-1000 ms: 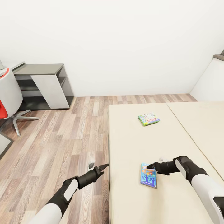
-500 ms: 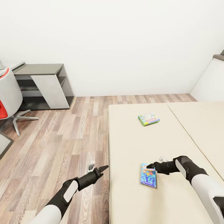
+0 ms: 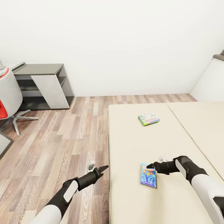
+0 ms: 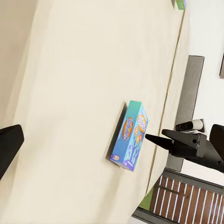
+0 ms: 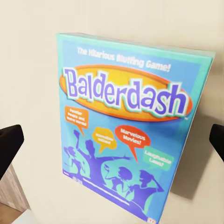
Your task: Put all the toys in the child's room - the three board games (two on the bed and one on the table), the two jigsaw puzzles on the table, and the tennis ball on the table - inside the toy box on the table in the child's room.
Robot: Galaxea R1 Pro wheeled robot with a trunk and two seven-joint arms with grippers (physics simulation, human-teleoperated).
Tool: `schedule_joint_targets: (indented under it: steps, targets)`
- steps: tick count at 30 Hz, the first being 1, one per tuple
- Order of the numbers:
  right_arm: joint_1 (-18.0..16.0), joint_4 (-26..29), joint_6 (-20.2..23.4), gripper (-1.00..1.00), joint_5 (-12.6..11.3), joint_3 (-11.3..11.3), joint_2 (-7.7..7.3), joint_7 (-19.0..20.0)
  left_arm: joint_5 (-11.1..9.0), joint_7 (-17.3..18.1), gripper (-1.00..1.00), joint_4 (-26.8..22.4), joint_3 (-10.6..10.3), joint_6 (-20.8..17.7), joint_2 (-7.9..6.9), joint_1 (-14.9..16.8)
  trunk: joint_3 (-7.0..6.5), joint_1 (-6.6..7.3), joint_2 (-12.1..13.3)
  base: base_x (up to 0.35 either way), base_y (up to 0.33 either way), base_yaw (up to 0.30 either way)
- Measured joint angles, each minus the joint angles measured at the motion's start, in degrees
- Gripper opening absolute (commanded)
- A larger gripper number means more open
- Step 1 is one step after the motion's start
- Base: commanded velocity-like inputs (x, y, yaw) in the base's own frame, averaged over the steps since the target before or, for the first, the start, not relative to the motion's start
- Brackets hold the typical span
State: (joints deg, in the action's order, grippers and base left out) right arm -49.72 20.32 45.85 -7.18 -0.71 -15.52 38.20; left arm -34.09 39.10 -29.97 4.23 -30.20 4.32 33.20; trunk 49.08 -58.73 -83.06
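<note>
A small blue board game box (image 3: 148, 175) with cartoon figures, titled Balderdash (image 5: 126, 126), lies flat on the cream bed (image 3: 130, 193) near its left edge. My right gripper (image 3: 150, 166) hovers open just over the box's far end, its fingers spread wider than the box. Farther up the bed lies the white-and-green Monopoly box (image 3: 148, 119). Left of the bed's edge, my left gripper (image 3: 99, 168) hangs open over the floor and holds nothing; its wrist view looks across at the blue box (image 4: 129, 136). The toy box, the puzzles, the ball and the Skip-Bo box are out of view.
Wood plank floor (image 3: 62, 137) runs left of the bed. A dark-grey side cabinet (image 3: 43, 85) stands against the white wall at the far left, with a white-and-red swivel chair (image 3: 7, 96) beside it. A second mattress section (image 3: 202, 124) lies to the right.
</note>
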Motion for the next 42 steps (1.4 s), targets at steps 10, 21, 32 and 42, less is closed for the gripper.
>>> schedule_joint_targets:
  steps: [10,21,32,42]
  targets:
    - [0.0,0.0,0.0,1.0,0.0,0.0,0.0,0.0,0.0,0.0,1.0,0.0,0.0,0.0,0.0,0.0,0.0,0.0,0.0,0.0,0.0,0.0]
    - [-0.3,-0.3,0.8,1.0,0.2,-0.2,0.46,-0.1,-0.5,1.9,1.0,-0.1,0.9,-1.1,-1.47,-0.7,0.0,0.0,0.0,0.0,0.0,0.0]
    - [-0.6,-0.6,1.1,1.0,0.4,-0.3,0.51,-0.3,-1.1,4.6,1.0,-0.2,2.0,-1.7,-3.13,-1.9,0.0,0.0,0.0,0.0,0.0,0.0]
    - [-0.6,-0.7,1.2,1.0,0.4,-0.4,0.55,-0.4,-1.2,4.9,1.0,-0.3,2.2,-1.8,-3.4,-2.1,0.0,0.0,0.0,0.0,0.0,0.0]
